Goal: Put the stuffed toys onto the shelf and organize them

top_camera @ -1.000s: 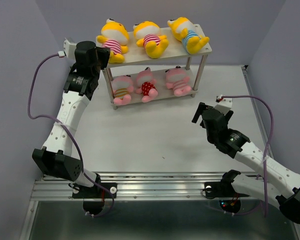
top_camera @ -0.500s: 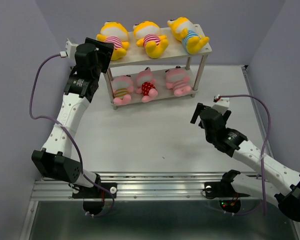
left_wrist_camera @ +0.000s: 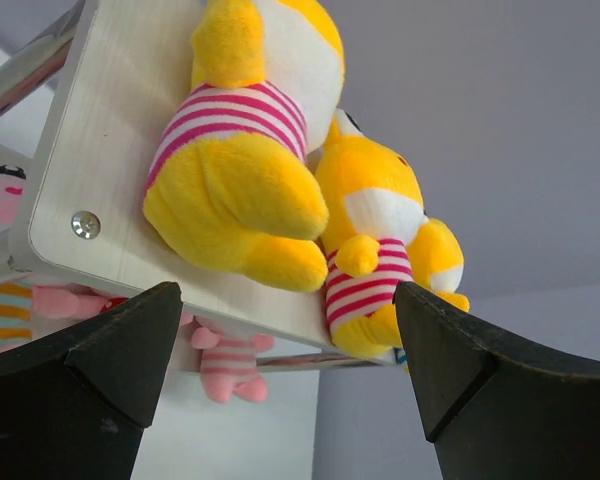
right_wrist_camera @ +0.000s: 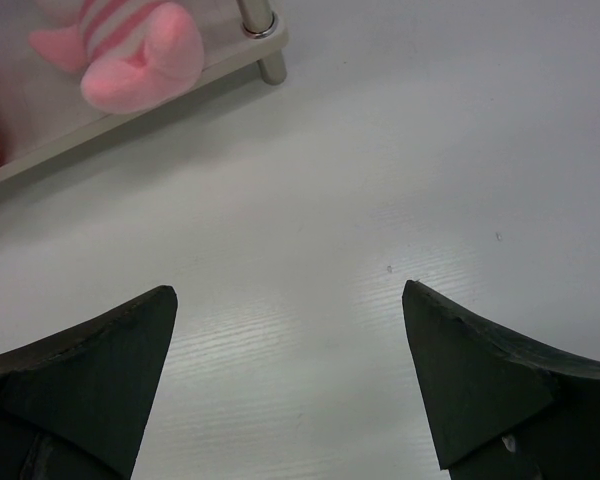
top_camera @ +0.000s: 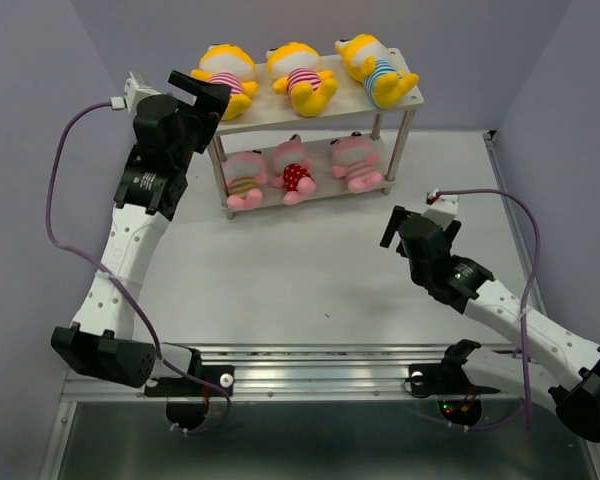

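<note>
The shelf [top_camera: 345,100] stands at the back of the table. Three yellow stuffed toys lie on its top board: left [top_camera: 225,72], middle [top_camera: 298,75], right [top_camera: 375,68]. On the lower board lie three pink ones [top_camera: 243,178], [top_camera: 295,170], [top_camera: 355,160]. My left gripper [top_camera: 202,95] is open just off the top board's left end, apart from the left yellow toy [left_wrist_camera: 240,150], with nothing between its fingers [left_wrist_camera: 285,290]. My right gripper [top_camera: 395,228] hangs open over bare table right of the shelf, empty [right_wrist_camera: 290,290].
Grey walls close in the table on the left, back and right. The shelf's front right leg [right_wrist_camera: 265,40] and a pink toy's foot [right_wrist_camera: 130,50] lie ahead of the right gripper. Cables trail from both arms.
My left gripper has opened, let go of the left yellow toy on the top board, and drawn back to the left. The right arm has barely shifted.
</note>
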